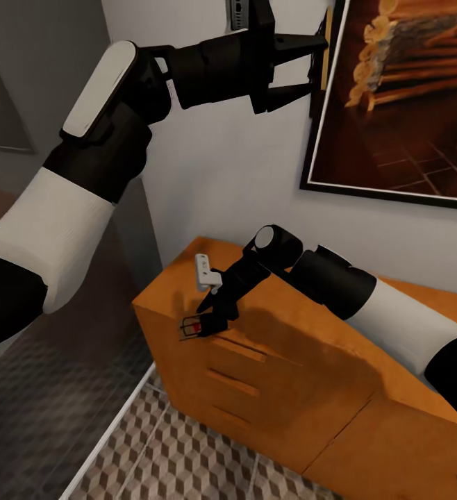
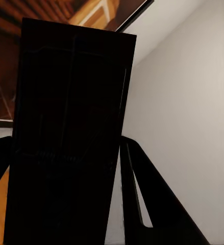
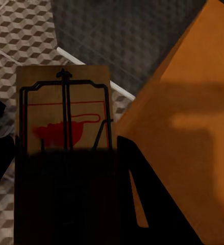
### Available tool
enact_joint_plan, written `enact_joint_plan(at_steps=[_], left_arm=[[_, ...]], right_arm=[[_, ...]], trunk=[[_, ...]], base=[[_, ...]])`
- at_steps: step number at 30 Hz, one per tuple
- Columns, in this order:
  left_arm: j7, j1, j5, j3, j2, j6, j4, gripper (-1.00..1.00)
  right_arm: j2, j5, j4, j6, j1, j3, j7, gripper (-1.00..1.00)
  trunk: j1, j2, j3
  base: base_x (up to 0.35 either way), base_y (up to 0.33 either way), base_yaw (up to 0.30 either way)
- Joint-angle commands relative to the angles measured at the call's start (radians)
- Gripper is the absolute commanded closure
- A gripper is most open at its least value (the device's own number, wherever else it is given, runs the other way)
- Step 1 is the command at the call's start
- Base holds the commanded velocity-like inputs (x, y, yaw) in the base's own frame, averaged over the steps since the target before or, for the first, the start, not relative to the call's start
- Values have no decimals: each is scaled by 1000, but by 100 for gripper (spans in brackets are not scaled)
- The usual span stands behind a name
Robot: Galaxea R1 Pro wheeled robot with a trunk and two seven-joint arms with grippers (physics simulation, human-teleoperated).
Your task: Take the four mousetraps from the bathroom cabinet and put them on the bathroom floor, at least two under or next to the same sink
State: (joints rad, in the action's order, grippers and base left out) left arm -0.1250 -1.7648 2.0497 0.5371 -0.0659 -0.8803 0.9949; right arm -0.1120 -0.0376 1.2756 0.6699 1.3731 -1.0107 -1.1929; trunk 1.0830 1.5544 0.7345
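Filling the lower right of the head view is the cabinet [image 1: 312, 361] — orange-brown wood w/ a flat top and a column of drawer fronts w/ slim handles on the side facing the camera. It stands against a pale wall [image 1: 214, 167]; a big dark-framed picture [image 1: 409, 97] in brown and tan tones hangs above it. Below the cabinet front lies the bathroom floor [image 1: 187, 451], tiles printed w/ a small cube pattern; a white strip [image 1: 110, 430] runs along its edge, and beyond that is a darker grey patterned surface [image 1: 41, 403].

Left arm is raised high near the wall. Left gripper [image 1: 299, 66] has its fingers spread apart, pointing toward the picture frame. In the left wrist view a flat dark slab [image 2: 66, 138] sits between those fingers — too shadowed to tell what it is, or whether the fingers actually press on it.

Right arm reaches across the cabinet top down to its front corner. Right gripper [image 1: 206, 321] pinches a mousetrap [image 1: 189, 328], held just past the cabinet's top front edge, above the floor. The right wrist view shows the mousetrap [image 3: 65, 117] close up: tan wood base, black wire frame, red mark in the middle, its near end clamped between the fingers, w/ cube tiles below and the cabinet [image 3: 193, 127] to one side.
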Motion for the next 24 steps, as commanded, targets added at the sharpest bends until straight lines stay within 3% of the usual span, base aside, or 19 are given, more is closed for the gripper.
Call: enact_joint_plan(at_steps=[1, 8, 15, 24], left_arm=[[-7, -1, 8, 0, 0, -2, 0, 100], [-7, -1, 9, -1, 0, -3, 1, 100], [-7, -1, 8, 0, 0, 0, 1, 100], [-7, -1, 7, 0, 1, -4, 4, 100]], right_arm=[[-1, -4, 1, 8, 1, -2, 1, 100], [-3, -5, 0, 7, 1, -2, 0, 100], [-7, -10, -6, 10, 1, -3, -2, 100], [-54, -8, -7, 11, 1, -5, -1, 100]], trunk=[[-1, 1, 1], [-1, 1, 1], [-1, 1, -5], [-1, 1, -15]], base=[[-277, 163, 0], [-238, 193, 0], [-34, 31, -143], [-1, 1, -241]])
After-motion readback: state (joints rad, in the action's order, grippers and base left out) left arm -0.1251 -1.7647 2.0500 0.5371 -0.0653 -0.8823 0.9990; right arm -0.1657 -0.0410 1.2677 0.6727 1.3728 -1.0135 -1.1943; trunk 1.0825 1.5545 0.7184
